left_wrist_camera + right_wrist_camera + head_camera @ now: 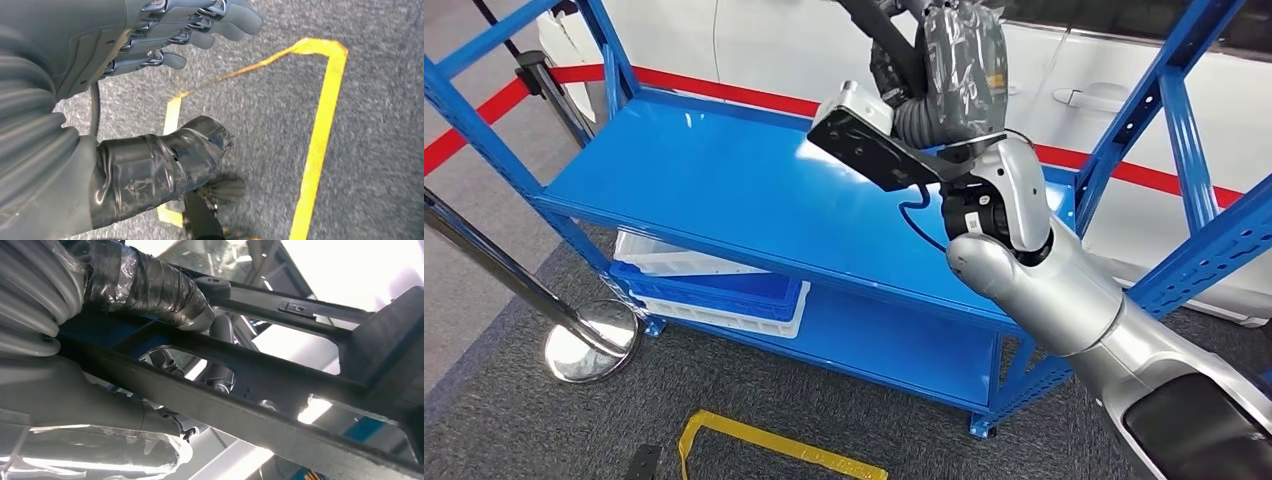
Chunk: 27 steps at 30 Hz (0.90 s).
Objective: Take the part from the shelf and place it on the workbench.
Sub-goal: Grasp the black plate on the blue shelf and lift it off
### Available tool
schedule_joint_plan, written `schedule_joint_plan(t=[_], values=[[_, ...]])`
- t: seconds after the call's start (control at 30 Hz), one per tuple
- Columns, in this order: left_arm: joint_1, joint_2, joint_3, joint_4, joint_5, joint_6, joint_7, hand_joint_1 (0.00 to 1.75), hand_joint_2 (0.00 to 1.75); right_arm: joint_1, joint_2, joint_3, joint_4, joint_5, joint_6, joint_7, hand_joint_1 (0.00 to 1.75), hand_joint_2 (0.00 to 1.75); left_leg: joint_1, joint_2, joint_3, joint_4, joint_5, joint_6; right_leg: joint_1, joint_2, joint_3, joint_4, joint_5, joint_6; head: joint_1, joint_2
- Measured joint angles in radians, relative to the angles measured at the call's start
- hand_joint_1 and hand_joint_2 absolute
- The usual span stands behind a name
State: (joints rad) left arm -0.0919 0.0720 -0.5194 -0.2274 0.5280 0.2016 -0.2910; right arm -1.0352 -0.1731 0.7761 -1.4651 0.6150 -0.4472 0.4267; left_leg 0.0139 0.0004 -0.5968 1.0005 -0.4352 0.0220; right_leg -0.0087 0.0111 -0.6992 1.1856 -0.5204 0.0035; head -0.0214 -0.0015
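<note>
From the head view, the right hand (954, 75) grips the black part (879, 35), raised above the blue shelf (714, 175). At the left wrist, the left hand (165, 35) hangs empty over the floor, fingers loosely extended. At the right wrist, the part's (260, 375) long frame could snag an upright or slip when swung.
</note>
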Motion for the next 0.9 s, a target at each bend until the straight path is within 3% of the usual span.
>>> schedule_joint_plan(t=[0.07,0.1,0.13,0.2,0.27,0.4,0.47,0.57,0.6,0.63,0.67,0.77,0.8,0.9], values=[[0.001,0.0,-0.004,0.0,0.0,0.007,-0.001,0.0,1.75,0.01,-0.007,-0.005,-0.017,-0.015,-0.011,-0.004,1.75,1.75,-0.002,0.001,-0.009,0.003,0.005,0.003,-0.001,0.0,-0.043,0.122,-0.058,0.002,0.001,0.0],[0.001,0.0,-0.005,0.0,0.0,0.009,-0.002,0.0,1.75,0.016,-0.01,-0.005,-0.024,-0.024,-0.016,-0.006,1.75,1.75,-0.002,0.001,-0.014,0.005,0.007,0.003,-0.001,-0.001,-0.048,0.149,-0.063,0.002,0.001,0.0],[0.002,0.0,-0.006,0.0,0.002,0.009,-0.003,0.0,1.75,0.019,-0.012,-0.006,-0.029,-0.031,-0.018,-0.007,1.75,1.75,-0.002,0.001,-0.018,0.008,0.009,0.002,-0.002,-0.001,-0.031,0.13,-0.048,0.002,0.001,0.0],[0.001,-0.001,-0.006,0.0,0.006,0.01,-0.007,0.0,1.75,0.023,-0.016,-0.007,-0.04,-0.043,-0.02,-0.012,1.75,1.75,-0.001,0.001,-0.027,0.019,0.01,-0.002,-0.004,-0.002,0.045,0.007,0.006,0.0,0.001,0.0],[0.001,-0.001,-0.007,0.0,0.008,0.01,-0.012,0.0,1.75,0.023,-0.019,-0.01,-0.053,-0.059,-0.025,-0.024,1.75,1.75,-0.005,0.0,-0.041,0.033,0.012,-0.012,-0.002,-0.002,0.098,-0.094,0.034,-0.004,0.0,0.0],[0.002,-0.002,-0.011,0.0,0.008,0.011,-0.033,0.0,1.75,0.031,-0.02,-0.012,-0.066,-0.104,-0.047,-0.067,1.75,1.75,-0.005,-0.002,-0.057,0.035,0.024,-0.038,0.001,0.0,0.094,-0.115,0.052,-0.026,0.0,0.0],[0.001,-0.004,-0.011,0.0,0.008,0.011,-0.043,0.0,1.75,0.034,-0.02,-0.012,-0.067,-0.112,-0.055,-0.083,1.75,1.75,-0.003,-0.001,-0.076,0.071,-0.014,-0.049,-0.003,-0.003,0.084,-0.121,0.067,-0.039,-0.001,0.0],[0.001,-0.006,-0.012,0.0,0.01,0.01,-0.05,0.0,1.75,0.036,-0.02,-0.013,-0.068,-0.108,-0.064,-0.094,1.75,1.75,0.0,-0.001,-0.133,0.241,-0.128,-0.059,-0.002,-0.005,0.059,-0.122,0.086,-0.049,-0.004,0.0],[0.001,-0.006,-0.013,0.0,0.01,0.01,-0.05,0.0,1.75,0.039,-0.021,-0.013,-0.068,-0.104,-0.066,-0.094,1.75,1.75,0.0,-0.001,-0.139,0.279,-0.146,-0.059,0.0,-0.005,0.05,-0.122,0.092,-0.049,-0.004,0.0],[0.001,-0.006,-0.013,0.0,0.011,0.009,-0.051,0.0,1.75,0.041,-0.021,-0.013,-0.068,-0.101,-0.066,-0.094,1.75,1.75,-0.001,-0.001,-0.129,0.285,-0.146,-0.057,0.001,-0.004,0.042,-0.121,0.099,-0.049,-0.004,0.0],[0.001,-0.006,-0.013,0.0,0.012,0.009,-0.051,0.0,1.75,0.044,-0.021,-0.013,-0.069,-0.1,-0.065,-0.093,1.75,1.75,-0.002,-0.001,-0.098,0.251,-0.131,-0.053,0.003,-0.004,0.035,-0.121,0.106,-0.049,-0.004,0.0],[-0.003,-0.006,-0.013,0.0,0.02,0.008,-0.052,0.0,1.75,0.044,-0.022,-0.013,-0.072,-0.122,-0.035,-0.086,1.75,1.75,-0.011,0.0,0.029,0.061,-0.078,-0.028,0.007,-0.004,0.02,-0.123,0.124,-0.044,-0.003,0.0],[-0.006,-0.005,-0.013,0.0,0.024,0.008,-0.052,0.0,1.75,0.042,-0.022,-0.014,-0.074,-0.129,-0.022,-0.082,1.75,1.75,-0.016,0.0,0.047,0.028,-0.072,-0.02,0.006,-0.005,0.018,-0.124,0.13,-0.039,-0.004,0.0],[-0.008,-0.003,-0.013,0.0,0.03,0.008,-0.053,0.0,1.75,0.041,-0.024,-0.015,-0.077,-0.139,-0.005,-0.072,1.75,1.75,-0.021,0.0,0.049,0.004,-0.05,-0.003,0.002,-0.008,0.018,-0.135,0.146,-0.02,-0.005,0.0]])
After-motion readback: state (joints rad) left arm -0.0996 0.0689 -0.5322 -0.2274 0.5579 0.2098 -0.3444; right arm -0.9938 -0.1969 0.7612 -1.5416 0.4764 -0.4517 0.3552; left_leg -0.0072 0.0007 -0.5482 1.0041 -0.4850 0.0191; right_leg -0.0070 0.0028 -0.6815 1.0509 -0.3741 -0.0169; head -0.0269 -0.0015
